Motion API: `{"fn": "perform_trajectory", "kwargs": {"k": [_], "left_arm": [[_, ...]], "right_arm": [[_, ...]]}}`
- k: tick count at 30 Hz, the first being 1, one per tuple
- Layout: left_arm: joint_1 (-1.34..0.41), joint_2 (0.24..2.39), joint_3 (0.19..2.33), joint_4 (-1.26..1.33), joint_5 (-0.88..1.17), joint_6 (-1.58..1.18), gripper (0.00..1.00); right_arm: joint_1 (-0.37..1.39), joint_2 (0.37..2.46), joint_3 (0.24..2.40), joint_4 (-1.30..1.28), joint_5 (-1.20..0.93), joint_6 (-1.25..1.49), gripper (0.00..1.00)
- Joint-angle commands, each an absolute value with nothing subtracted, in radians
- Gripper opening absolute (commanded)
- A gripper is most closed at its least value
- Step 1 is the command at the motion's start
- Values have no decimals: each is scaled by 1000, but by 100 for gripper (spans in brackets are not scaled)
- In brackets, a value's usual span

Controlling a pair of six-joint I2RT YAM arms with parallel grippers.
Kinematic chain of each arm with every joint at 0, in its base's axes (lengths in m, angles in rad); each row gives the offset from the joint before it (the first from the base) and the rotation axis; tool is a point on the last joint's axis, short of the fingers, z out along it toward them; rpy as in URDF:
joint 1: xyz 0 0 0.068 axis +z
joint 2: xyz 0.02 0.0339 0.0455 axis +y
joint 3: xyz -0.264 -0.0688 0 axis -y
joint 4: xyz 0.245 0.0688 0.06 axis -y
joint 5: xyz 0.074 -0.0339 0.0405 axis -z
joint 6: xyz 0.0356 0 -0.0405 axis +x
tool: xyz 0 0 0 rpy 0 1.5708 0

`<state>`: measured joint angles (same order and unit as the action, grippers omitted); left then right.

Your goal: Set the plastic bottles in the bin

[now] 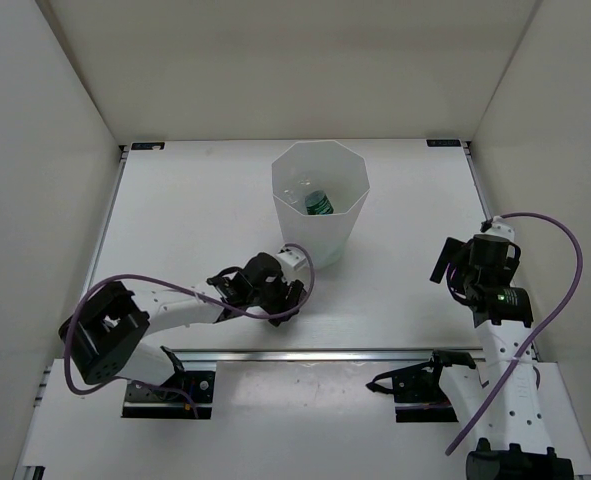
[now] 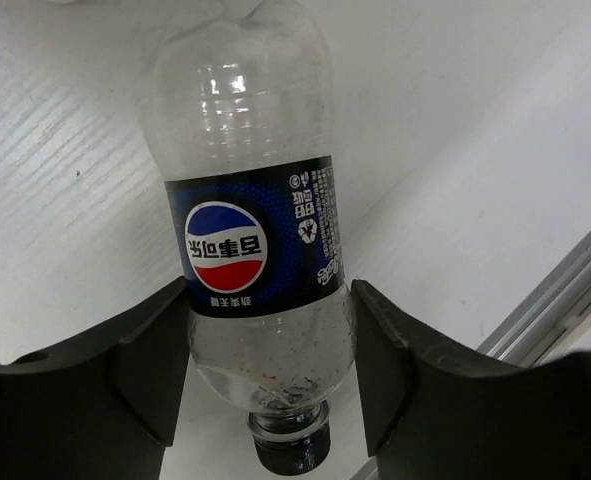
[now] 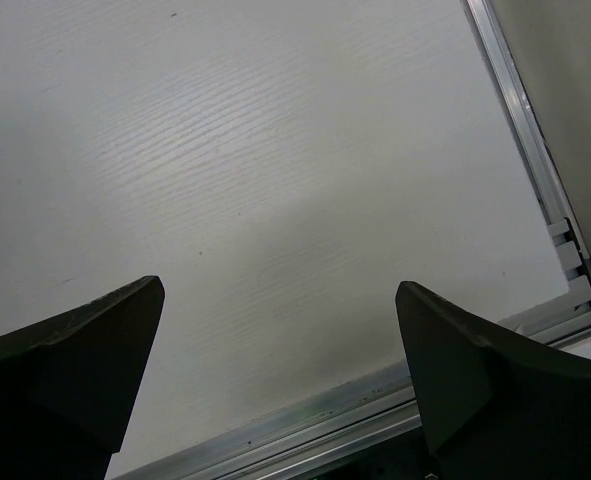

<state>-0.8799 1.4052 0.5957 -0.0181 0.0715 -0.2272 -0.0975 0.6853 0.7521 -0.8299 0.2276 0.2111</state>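
Arms rise from the near edge of the table (image 1: 195,200), two in all: the left arm (image 1: 175,300) and the right arm (image 1: 510,370). Closest in, a little left of centre and not far past the near edge, the left gripper (image 1: 275,287) has its two fingers (image 2: 155,365) pressed against either side of one clear bottle (image 2: 258,245) with a dark blue label. It is clamped low on the body, by the neck, and its dark cap points back at the wrist camera. Whether it rests on the tabletop or is lifted off it, I cannot tell. Over by the right edge, the right gripper (image 1: 453,268) hangs above the tabletop, jaws spread wide with nothing between them. Farther back, in the middle towards the far edge, stands the one bin (image 1: 315,245), white and translucent with an angular rim, its base just beyond the left gripper. Down inside it lies one green bottle (image 1: 319,203). Something clear glints beside it, too faint to count.
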Motion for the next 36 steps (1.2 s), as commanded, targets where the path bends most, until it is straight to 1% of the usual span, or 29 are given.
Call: {"fn": "perform_trajectory", "kwargs": {"k": [1, 2, 3, 4, 7, 10, 11, 13, 15, 16, 18, 20, 21, 22, 23, 25, 26, 27, 29, 31, 33, 35, 36], "left_arm": [[-888, 1378, 611, 20, 32, -236, 61], [-887, 1355, 607, 17, 31, -239, 56], [-878, 1324, 601, 9, 37, -250, 53], [-880, 1284, 606, 0, 41, -255, 54], [-870, 1177, 606, -138, 3, -281, 53], [-775, 932, 606, -290, -75, -339, 53], [-752, 889, 629, -354, -112, -362, 53], [-646, 761, 719, -448, -138, -356, 54], [-574, 735, 826, -477, -137, -328, 54], [-543, 751, 898, -471, -143, -309, 55], [-535, 817, 998, -431, -133, -281, 55], [-607, 943, 1081, -361, -156, -244, 56], [-620, 989, 1160, -333, -175, -232, 56], [-655, 1082, 1261, -325, -178, -230, 56], [-673, 1186, 1316, -336, -169, -215, 57], [-684, 1320, 1521, -368, -114, -225, 57], [-684, 1404, 1558, -367, -79, -238, 60], [-692, 1440, 1627, -371, -71, -245, 63], [-725, 1550, 1736, -406, -89, -236, 63], [-747, 1611, 1782, -431, -106, -218, 66], [-772, 1676, 1805, -437, -83, -233, 73], [-785, 1718, 1857, -477, -101, -233, 77], [-787, 1727, 1868, -492, -135, -230, 84]], "right_arm": [[-97, 664, 739, -799, 206, 230, 99], [-95, 660, 738, -795, 201, 230, 100], [-97, 657, 738, -799, 204, 236, 99], [-97, 658, 736, -807, 199, 236, 100], [-89, 658, 739, -802, 206, 236, 99], [-92, 667, 753, -807, 218, 229, 99], [-97, 669, 759, -807, 218, 230, 100], [-107, 672, 764, -807, 209, 219, 99], [-115, 680, 762, -792, 204, 209, 99], [-118, 681, 764, -778, 201, 209, 99], [-127, 690, 759, -767, 195, 199, 99], [-124, 707, 756, -746, 172, 206, 99], [-115, 707, 756, -738, 178, 207, 99], [-110, 713, 753, -735, 170, 210, 99], [-103, 719, 759, -730, 175, 215, 99], [-83, 721, 761, -722, 173, 227, 100], [-77, 722, 764, -712, 164, 229, 99], [-74, 732, 767, -701, 163, 232, 99], [-74, 741, 770, -695, 157, 229, 99], [-84, 762, 762, -687, 141, 230, 99], [-92, 764, 767, -677, 138, 230, 99], [-104, 762, 767, -664, 147, 219, 99], [-113, 762, 769, -666, 149, 212, 99]]}}
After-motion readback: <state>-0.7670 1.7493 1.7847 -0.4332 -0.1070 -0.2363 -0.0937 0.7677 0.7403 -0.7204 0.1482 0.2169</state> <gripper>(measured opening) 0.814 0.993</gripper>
